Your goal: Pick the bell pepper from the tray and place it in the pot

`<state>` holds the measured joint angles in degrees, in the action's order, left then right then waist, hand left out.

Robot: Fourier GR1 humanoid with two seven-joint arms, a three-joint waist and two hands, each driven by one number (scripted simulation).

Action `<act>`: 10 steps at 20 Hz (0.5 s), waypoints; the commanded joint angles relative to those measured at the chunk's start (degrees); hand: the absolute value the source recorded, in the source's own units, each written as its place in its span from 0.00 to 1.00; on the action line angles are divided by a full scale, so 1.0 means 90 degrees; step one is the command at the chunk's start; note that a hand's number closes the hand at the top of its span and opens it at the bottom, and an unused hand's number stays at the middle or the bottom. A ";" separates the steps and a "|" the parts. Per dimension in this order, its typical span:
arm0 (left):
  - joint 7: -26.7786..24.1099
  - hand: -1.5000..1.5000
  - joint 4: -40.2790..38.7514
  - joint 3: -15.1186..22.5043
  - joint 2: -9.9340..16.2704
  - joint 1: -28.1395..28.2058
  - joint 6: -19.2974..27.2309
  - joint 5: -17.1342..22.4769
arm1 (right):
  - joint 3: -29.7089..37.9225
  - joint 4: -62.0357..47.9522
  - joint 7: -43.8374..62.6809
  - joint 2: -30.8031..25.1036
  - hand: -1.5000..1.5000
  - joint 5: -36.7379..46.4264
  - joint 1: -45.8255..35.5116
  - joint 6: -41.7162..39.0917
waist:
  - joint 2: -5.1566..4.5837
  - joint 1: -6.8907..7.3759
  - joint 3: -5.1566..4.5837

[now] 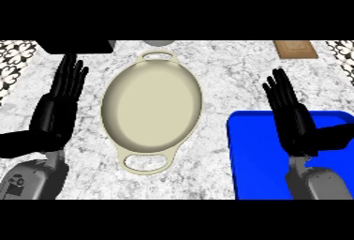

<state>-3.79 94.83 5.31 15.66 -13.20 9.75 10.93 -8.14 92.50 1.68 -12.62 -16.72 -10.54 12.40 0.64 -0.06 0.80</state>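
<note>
Grey-white marbled counter [214, 70] throughout. Black-and-white patterned tile [15, 58] at 10 and 2 o'clock edges. Dark block [76, 46] at 11 o'clock; brown board [296, 48] at 1 o'clock.

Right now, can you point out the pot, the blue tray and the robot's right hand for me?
pot [153, 101]: head view, on its bare inner floor.
blue tray [257, 154]: head view, on the bare left part of its floor.
right hand [296, 124]: head view, on the back of the palm.
</note>
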 commanded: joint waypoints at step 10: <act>0.0903 0.50 -0.1035 -0.0644 0.1072 0.1798 0.0403 -0.0710 | 0.2011 -0.0275 -0.1488 -0.2945 0.00 0.2990 0.2768 0.1792 | 0.0041 -0.0658 -0.0106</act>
<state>2.27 87.51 0.60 23.75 -0.90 12.43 5.59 5.30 90.09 -4.08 -32.99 -0.04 8.60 21.33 0.28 -4.62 -0.38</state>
